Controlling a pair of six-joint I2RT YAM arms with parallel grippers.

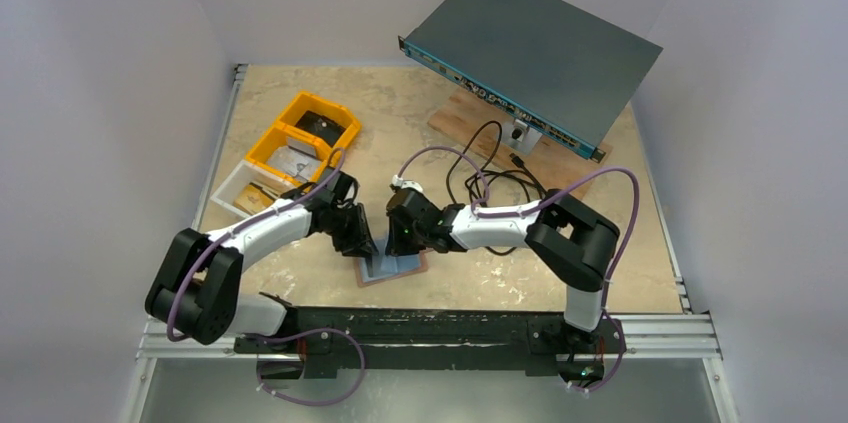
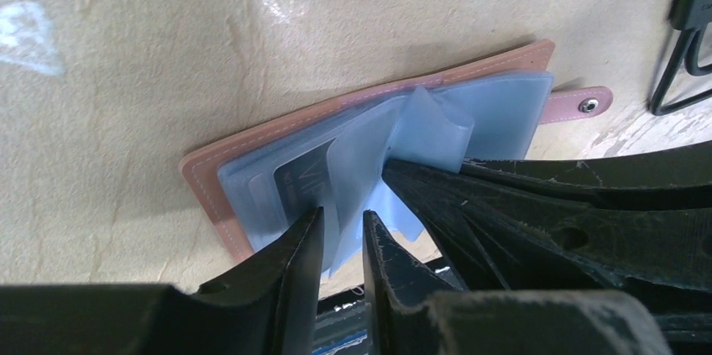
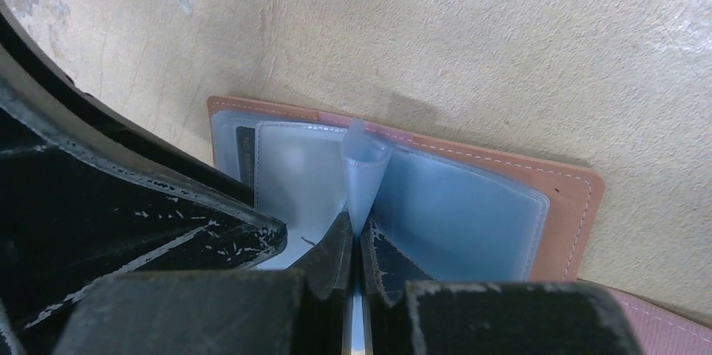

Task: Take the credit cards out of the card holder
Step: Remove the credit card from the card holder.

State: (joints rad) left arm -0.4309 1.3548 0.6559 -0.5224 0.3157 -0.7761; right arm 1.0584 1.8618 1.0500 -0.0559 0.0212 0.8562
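The card holder [image 1: 393, 268] lies open on the table, tan leather outside [image 2: 201, 177], pale blue-grey plastic sleeves inside [image 3: 470, 212], its snap stud [image 2: 589, 105] on a tab. A dark credit card [image 2: 298, 177] sits in a left-hand sleeve; its edge also shows in the right wrist view [image 3: 245, 149]. My right gripper [image 3: 353, 225] is shut on a curled middle sleeve leaf [image 3: 363, 162] and holds it upright. My left gripper [image 2: 342, 214] is narrowly open, with a sleeve leaf [image 2: 361, 162] between its fingers. Both grippers [image 1: 362, 243] [image 1: 402, 238] meet over the holder. Pale cards cannot be told from the sleeves.
Two yellow bins [image 1: 318, 121] and a white bin [image 1: 240, 193] stand at the back left. A grey rack unit [image 1: 530, 43] rests tilted on a wooden board [image 1: 465, 118] at the back right. Black cables [image 1: 490, 178] lie behind my right arm; a plug [image 2: 684, 44] is near the holder.
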